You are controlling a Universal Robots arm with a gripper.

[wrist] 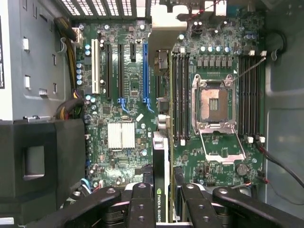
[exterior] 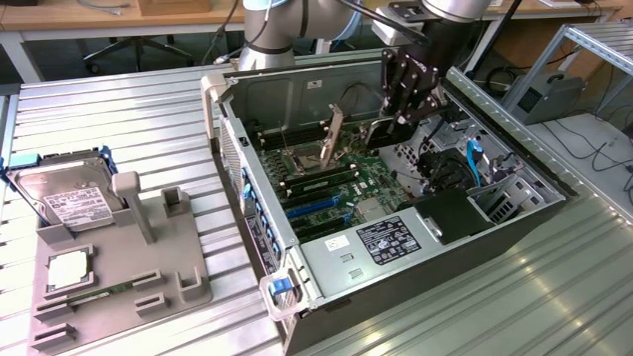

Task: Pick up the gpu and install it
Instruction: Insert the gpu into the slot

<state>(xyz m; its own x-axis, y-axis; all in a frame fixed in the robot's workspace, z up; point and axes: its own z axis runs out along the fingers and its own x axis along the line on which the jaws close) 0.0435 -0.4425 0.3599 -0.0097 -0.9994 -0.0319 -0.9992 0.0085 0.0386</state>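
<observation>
Exterior view: the open computer case holds a motherboard. Above it, toward one o'clock, the gripper is clamped on the gpu, clear of the walls. At eight o'clock on the ribbed tabletop, a grey tray carries a hard drive.

Wrist view: the gpu hangs edge-on between the fingers, over the motherboard.

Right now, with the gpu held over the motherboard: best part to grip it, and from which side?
The edge away from the motherboard, from above, fingers on its two flat faces. The gpu is thin and stands edge-on to the board, so that likely keeps its slot edge free. The gripper holds it so.
</observation>
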